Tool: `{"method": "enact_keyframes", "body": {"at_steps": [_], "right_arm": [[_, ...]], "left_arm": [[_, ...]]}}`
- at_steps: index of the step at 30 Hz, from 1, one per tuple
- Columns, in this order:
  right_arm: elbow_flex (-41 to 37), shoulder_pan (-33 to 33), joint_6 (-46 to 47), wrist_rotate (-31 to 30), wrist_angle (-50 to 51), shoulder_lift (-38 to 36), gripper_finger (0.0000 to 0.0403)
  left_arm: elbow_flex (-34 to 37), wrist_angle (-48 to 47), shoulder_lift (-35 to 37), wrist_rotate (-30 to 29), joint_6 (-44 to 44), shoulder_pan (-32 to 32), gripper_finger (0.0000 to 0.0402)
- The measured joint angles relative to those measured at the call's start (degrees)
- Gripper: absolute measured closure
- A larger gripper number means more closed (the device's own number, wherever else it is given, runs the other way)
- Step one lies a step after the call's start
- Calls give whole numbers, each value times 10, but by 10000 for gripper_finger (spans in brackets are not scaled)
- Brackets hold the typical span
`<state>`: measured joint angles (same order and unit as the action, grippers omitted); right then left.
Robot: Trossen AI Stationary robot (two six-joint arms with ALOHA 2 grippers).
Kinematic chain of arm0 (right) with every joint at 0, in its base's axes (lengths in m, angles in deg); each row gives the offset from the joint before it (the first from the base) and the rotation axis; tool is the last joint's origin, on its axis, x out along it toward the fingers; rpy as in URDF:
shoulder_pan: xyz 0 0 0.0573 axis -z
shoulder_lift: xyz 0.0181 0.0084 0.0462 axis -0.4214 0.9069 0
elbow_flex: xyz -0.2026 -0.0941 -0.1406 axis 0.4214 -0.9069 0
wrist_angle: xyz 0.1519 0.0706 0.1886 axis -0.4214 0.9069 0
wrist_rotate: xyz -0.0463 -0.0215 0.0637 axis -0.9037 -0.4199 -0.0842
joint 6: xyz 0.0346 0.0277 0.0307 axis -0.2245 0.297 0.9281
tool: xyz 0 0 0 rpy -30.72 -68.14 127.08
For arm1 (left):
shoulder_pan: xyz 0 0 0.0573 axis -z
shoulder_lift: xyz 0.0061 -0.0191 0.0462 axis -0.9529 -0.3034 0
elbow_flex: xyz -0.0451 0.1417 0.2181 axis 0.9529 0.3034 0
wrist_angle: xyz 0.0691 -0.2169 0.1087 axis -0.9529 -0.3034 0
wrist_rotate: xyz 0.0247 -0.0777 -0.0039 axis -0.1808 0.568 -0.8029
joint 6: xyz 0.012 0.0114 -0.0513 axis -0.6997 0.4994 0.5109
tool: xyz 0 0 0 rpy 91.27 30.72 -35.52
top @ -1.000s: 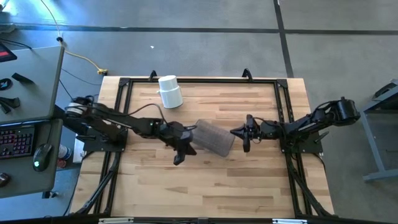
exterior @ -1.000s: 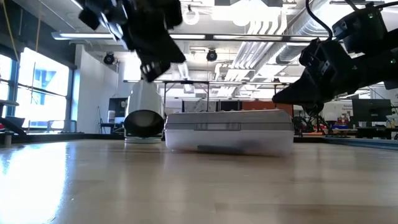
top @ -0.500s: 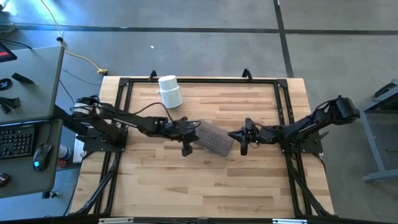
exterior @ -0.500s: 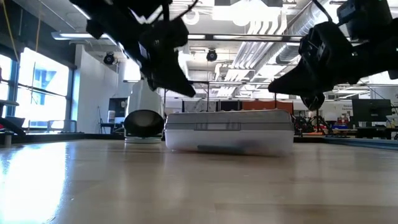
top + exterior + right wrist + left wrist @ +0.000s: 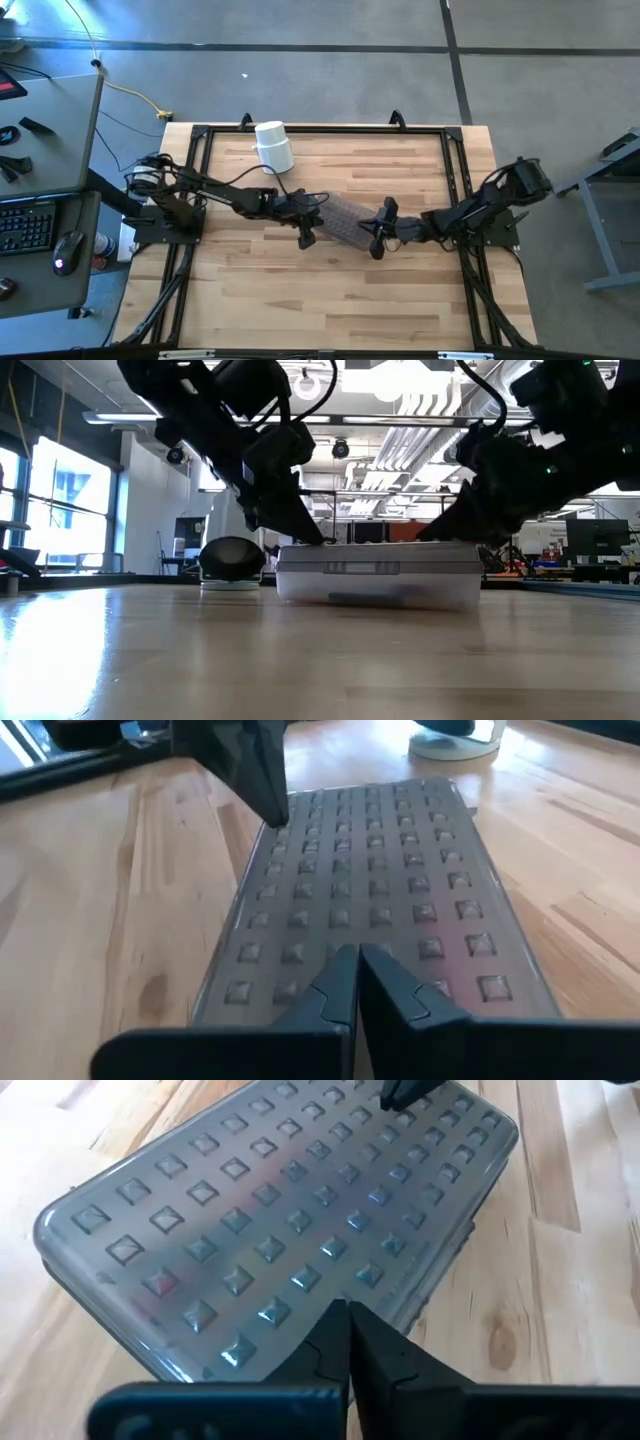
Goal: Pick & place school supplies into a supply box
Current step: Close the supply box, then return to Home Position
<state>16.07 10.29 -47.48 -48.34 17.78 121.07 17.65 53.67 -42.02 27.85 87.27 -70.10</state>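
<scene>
The supply box (image 5: 341, 220) is a clear plastic box with a studded lid, lying flat and closed at the table's middle, slanted. Through the lid (image 5: 300, 1210) only faint reddish tints show; the school supplies cannot be made out. My left gripper (image 5: 308, 237), shut, is at the box's left end. My right gripper (image 5: 375, 244), shut, is at its right end. In the low view both (image 5: 312, 538) (image 5: 432, 538) slant down onto the lid's top edge. My left gripper (image 5: 348, 1312) has its shut fingertips against the lid's left end (image 5: 300, 1295), slanting down from the table's left; the box lies flat on the table. My right gripper (image 5: 358, 955) has its shut fingertips against the lid's right end (image 5: 400, 945), slanting down from the table's right.
A white cylindrical object stands upright on a round base near the far edge, left of centre, its dark mouth (image 5: 232, 558) facing the near side. A black frame (image 5: 195, 180) borders the tabletop. Bare wood lies on the box's near side.
My left gripper has moved right and down to the box's left end. My right gripper has moved left, toward the near edge and down to the box's right end. The box has slid slightly along the table.
</scene>
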Motion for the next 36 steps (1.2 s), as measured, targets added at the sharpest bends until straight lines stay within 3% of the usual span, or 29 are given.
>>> {"method": "enact_keyframes", "body": {"at_steps": [4,9,15,20,23,28,33,36], "right_arm": [[0,0,5,-8,-14,20,403],[-1,-3,-38,-4,-40,11,403],[-3,-11,-128,-13,-63,-54,403],[-3,-33,-136,32,-28,-194,403],[-3,-62,-143,51,48,-310,403],[-3,-108,-181,16,213,-495,403],[-3,-121,-210,7,329,-620,403],[-15,-121,-189,8,335,-656,402]], "left_arm": [[2,16,1,1,0,0,342],[4,-1,26,23,1,-1,349],[4,-96,148,23,-6,0,376],[4,-197,292,-20,-14,0,364],[3,-274,389,-40,-21,0,343],[14,-383,548,-98,2,9,323],[83,-387,704,-158,7,40,319],[151,-355,802,-185,6,57,319]]}}
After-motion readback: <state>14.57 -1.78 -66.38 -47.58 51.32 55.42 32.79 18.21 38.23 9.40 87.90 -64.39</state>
